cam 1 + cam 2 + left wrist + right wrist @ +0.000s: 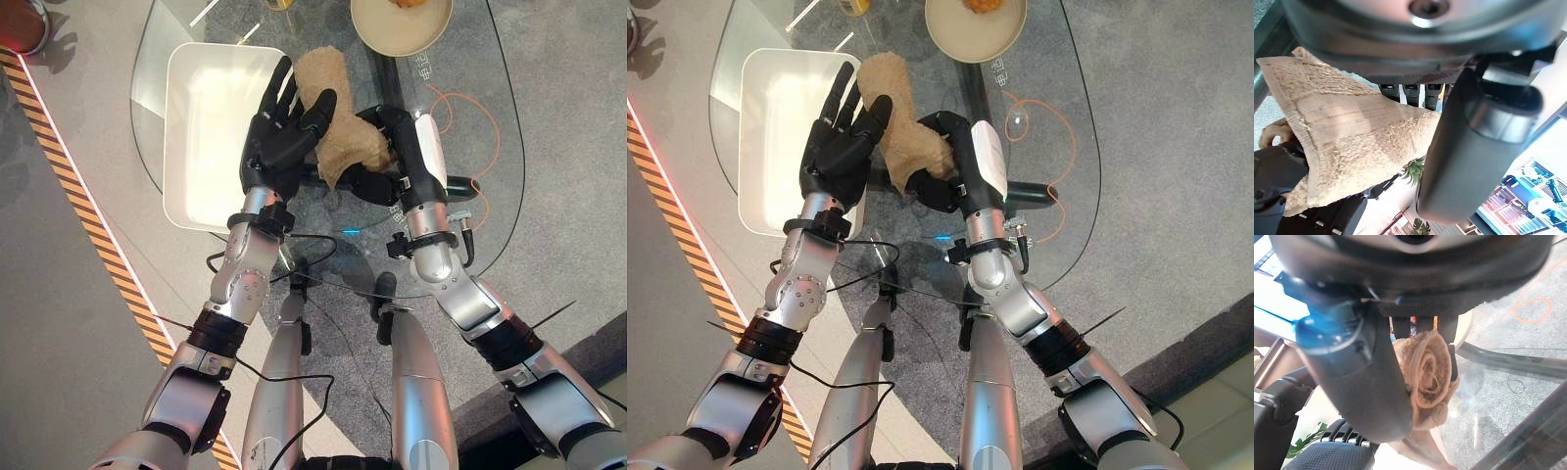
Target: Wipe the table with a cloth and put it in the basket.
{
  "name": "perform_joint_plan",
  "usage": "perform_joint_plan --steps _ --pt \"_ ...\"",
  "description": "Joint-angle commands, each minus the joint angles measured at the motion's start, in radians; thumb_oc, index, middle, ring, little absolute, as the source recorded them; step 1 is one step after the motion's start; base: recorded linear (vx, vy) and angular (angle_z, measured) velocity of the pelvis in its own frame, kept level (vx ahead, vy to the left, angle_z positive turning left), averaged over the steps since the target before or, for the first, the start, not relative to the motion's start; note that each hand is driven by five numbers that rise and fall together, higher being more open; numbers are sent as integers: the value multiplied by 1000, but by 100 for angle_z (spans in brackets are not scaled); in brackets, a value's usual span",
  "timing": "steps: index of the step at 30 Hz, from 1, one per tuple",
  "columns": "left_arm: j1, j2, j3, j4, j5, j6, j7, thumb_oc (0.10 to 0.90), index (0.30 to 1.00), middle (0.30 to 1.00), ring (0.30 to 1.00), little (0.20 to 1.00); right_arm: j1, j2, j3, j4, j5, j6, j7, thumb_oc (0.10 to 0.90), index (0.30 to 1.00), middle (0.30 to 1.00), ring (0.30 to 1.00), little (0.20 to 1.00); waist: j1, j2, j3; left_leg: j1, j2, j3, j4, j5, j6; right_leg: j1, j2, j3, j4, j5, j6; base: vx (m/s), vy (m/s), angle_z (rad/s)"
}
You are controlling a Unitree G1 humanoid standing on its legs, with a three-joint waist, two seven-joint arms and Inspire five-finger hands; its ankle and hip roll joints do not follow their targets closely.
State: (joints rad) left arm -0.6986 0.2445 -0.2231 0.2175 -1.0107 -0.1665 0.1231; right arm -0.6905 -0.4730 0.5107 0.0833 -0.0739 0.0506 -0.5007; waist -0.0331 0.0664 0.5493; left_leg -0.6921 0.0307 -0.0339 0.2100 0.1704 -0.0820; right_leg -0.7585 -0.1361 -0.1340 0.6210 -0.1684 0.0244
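Cloth (338,117): above the glass table (490,147), clamped in my right hand (392,162). Left hand (284,127): fingers straight, flat against cloth. Basket (211,137): at 9 o'clock.

A clear glass tabletop (495,147) with rounded edges stands over a grey speckled floor (59,323). A strip of orange-and-black hazard tape (88,230) with a pale line beside it runs across the floor on the left. An orange cord (480,127) curls beneath the glass.
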Motion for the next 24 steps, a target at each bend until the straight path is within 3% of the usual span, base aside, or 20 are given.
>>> perform_joint_plan --steps 1,24 --pt "-142 -20 -36 -67 30 -60 -91 100 300 300 300 200 -199 78 -10 -251 -23 -132 2 100 300 300 300 200 9 -43 -29 25 -54 86 99 -156 38 60 74 18 -222 116 40 0 0 0" --pt "-151 -15 -43 -50 26 -42 -124 100 300 300 300 200 -214 83 -3 -258 -25 -128 23 100 300 300 300 200 9 -43 -29 38 -56 86 102 -168 40 68 71 22 -222 111 44 0 0 0"
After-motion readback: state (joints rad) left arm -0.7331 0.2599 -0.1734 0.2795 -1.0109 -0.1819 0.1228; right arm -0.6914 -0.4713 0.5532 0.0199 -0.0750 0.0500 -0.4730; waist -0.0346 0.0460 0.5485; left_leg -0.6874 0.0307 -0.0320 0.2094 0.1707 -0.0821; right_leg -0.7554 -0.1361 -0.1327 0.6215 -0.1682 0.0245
